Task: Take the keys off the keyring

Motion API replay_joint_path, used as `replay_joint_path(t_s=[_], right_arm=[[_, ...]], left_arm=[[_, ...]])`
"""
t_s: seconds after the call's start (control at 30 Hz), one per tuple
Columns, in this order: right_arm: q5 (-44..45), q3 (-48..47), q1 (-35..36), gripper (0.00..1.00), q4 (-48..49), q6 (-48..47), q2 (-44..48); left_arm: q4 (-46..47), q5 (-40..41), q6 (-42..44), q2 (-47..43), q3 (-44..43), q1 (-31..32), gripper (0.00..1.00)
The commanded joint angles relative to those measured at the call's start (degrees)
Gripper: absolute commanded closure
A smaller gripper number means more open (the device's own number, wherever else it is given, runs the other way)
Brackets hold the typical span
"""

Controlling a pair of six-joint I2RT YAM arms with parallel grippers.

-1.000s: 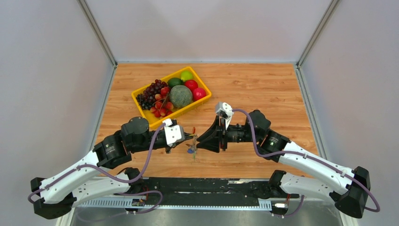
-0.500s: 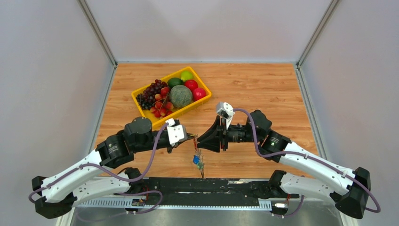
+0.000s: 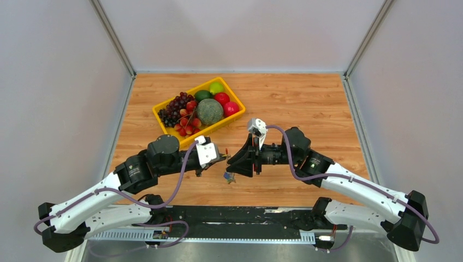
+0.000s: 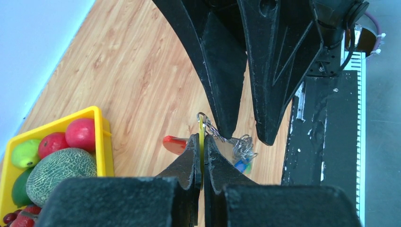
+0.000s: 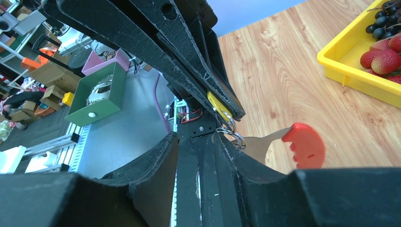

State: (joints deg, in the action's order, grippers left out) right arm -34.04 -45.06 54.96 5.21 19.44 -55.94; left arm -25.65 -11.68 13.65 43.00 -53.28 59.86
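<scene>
My left gripper [image 4: 201,137] is shut on the thin yellow head of one of the keys [image 4: 201,128], held edge-on. From that key the silvery wire keyring [image 4: 242,146] trails right, with a blue key [image 4: 241,166] hanging under it and the red oval tag [image 4: 174,144] on the left. My right gripper [image 4: 248,138] points at the left one, its jaws apart, and the ring runs past one fingertip [image 4: 229,132] into the gap. In the top view both grippers meet tip to tip above the table with the bunch [image 3: 229,176] dangling below. The right wrist view shows the red tag [image 5: 305,144] beside its finger.
A yellow tray [image 3: 218,124] with grapes, strawberries, a melon and other fruit stands on the wooden table behind the left arm. The black base rail [image 3: 235,215] lies just in front of the dangling bunch. Grey walls close in both sides.
The hanging bunch swung down towards the rail half a second ago and now hangs shorter again. Both arms shifted slightly, the left rightwards and the right leftwards.
</scene>
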Motion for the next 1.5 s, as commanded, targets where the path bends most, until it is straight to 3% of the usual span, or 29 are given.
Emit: replay_joint_path(t_s=[0.0,0.47,0.77,1.13,1.27,1.47], right_arm=[[1.52,-1.79,0.16,0.57,1.64,0.64,-0.21],[6.99,-1.78,0.23,0.53,1.56,-0.46,-0.57],[13.14,-0.38,0.16,0.57,0.92,-1.96,1.25],[23.62,-0.41,0.19,0.79,-2.82,-4.31,1.22],[26.04,-0.24,0.18,1.00,-3.36,-4.78,1.37],[27.66,2.31,0.16,1.00,-4.04,-5.76,5.26]], left_arm=[[4.28,-0.88,-1.54,-0.73,-0.95,-0.08,1.00],[5.78,-1.66,-6.17,0.87,-2.10,-0.04,1.00],[4.25,5.44,-12.71,5.63,-5.04,-0.07,1.00],[-4.83,11.34,-19.86,14.28,-14.21,-0.08,1.00],[-7.72,13.09,-22.57,16.51,-16.71,-0.09,1.00],[-10.45,19.35,-25.87,17.03,-18.28,-0.09,1.00]])
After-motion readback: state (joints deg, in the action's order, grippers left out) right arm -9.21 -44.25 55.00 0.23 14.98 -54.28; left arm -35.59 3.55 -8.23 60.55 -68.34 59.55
